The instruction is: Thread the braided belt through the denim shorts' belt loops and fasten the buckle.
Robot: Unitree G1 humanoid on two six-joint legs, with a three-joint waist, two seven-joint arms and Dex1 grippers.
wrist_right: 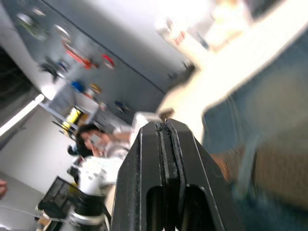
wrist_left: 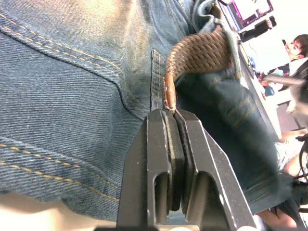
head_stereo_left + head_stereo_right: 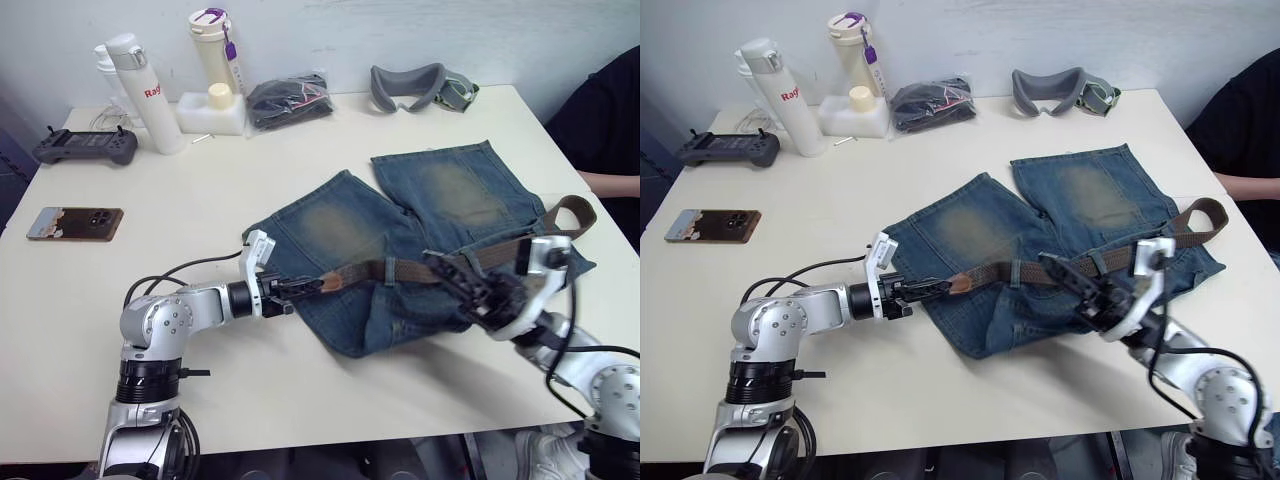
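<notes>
Braided belt (image 3: 400, 268) lies across the denim shorts (image 3: 400, 240) waistband, buckle end toward 3 o'clock. My left gripper (image 2: 169, 111) pinches only its tip; right gripper (image 1: 165, 126) closed, empty. Thin grip: tip may slip, or drag the shorts.

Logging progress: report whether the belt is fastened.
Unfastened: the braided belt lies stretched along the waistband, its tip pinched in the left gripper.

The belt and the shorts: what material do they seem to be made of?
The braided belt looks like woven brown cord, matte; the left wrist view shows its basket-like weave, with a smooth tan, perhaps leather, tip. The denim shorts look like blue cotton denim: diagonal twill ribs, tan stitching, faded patches on both legs.
</notes>
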